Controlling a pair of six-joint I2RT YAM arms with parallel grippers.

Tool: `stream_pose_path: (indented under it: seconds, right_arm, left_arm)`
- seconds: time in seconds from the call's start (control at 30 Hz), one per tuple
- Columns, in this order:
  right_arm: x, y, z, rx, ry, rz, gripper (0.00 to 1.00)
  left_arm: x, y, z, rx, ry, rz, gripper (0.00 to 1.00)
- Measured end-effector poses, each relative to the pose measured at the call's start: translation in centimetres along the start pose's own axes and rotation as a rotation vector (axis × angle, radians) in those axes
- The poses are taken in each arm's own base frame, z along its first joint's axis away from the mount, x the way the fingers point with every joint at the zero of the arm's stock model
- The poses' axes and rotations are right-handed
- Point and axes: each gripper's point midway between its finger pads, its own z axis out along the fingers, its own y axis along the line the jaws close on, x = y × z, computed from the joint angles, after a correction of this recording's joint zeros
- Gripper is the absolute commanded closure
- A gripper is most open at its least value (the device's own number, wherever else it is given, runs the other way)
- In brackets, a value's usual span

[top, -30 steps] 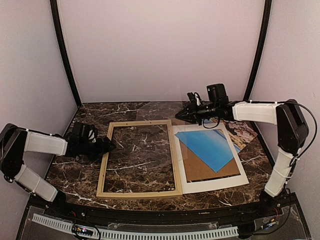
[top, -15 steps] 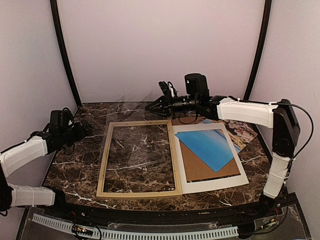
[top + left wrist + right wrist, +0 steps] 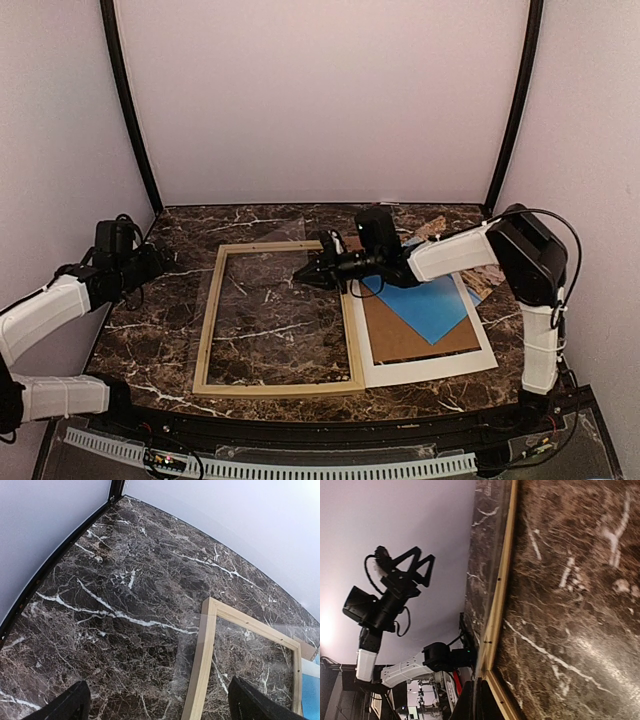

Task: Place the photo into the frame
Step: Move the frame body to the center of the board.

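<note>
I see my left gripper (image 3: 159, 690) spread wide left of the frame (image 3: 208, 320), my right gripper (image 3: 306, 275) pinched closed above it.

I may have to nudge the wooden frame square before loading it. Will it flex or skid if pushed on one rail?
The frame is probably stiff and light: thin wood rails, lying flat. It may well skid or pivot, as the marble table looks glossy. A clear sheet seems to overlap it and could shift too.
</note>
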Motion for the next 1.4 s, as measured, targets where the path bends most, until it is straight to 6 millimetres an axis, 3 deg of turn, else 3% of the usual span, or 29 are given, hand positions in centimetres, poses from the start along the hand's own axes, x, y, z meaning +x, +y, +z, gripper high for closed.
stream_pose_path:
  seconds: [0.13,0.23,0.53,1.4]
  right_arm:
    - [1.7,-5.9,-0.2,0.091,0.008,0.106,1.0]
    - [1.9,-7.6,-0.8,0.124,-0.006,0.122,1.0]
    - [1.1,-8.8,-2.1,0.19,-0.065,0.073,1.0]
    - [1.2,-10.4,-2.9,0.264,-0.059,0.042,1.0]
  left_arm:
    - [1.4,-0.1,1.0,0.003,0.061,0.015,0.01]
    - [2.5,-0.3,1.7,0.019,0.108,0.02,0.01]
    - [4.3,-1.4,2.6,0.08,0.174,0.035,0.01]
    - [6.5,-3.4,3.3,0.138,0.231,0.09,0.01]
